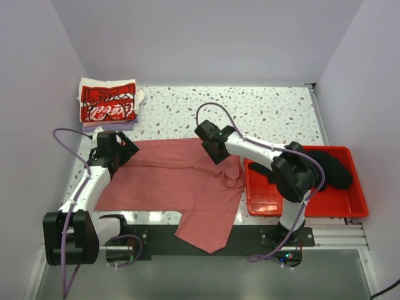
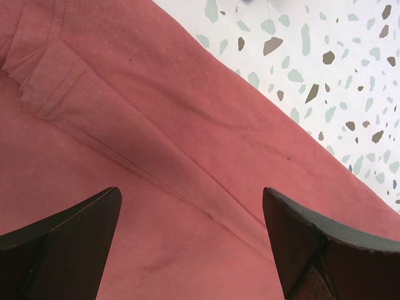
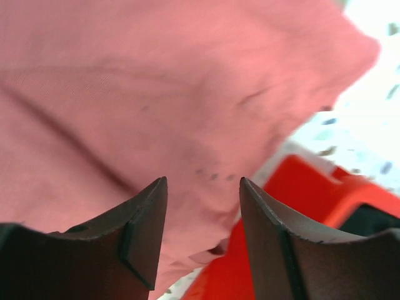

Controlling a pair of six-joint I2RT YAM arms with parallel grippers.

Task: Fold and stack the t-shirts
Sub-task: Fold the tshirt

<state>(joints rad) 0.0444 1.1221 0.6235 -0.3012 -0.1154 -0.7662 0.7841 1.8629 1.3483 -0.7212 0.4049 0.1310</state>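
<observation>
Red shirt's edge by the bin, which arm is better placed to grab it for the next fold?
Right. The right end effector, open, is over the dusty-red shirt just beside the red bin; the left end effector, also open, is over the shirt's opposite edge near the folded stack.

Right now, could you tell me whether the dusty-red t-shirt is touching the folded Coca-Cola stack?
Apart. The top view shows bare speckled table between the dusty-red t-shirt and the folded Coca-Cola stack.
</observation>
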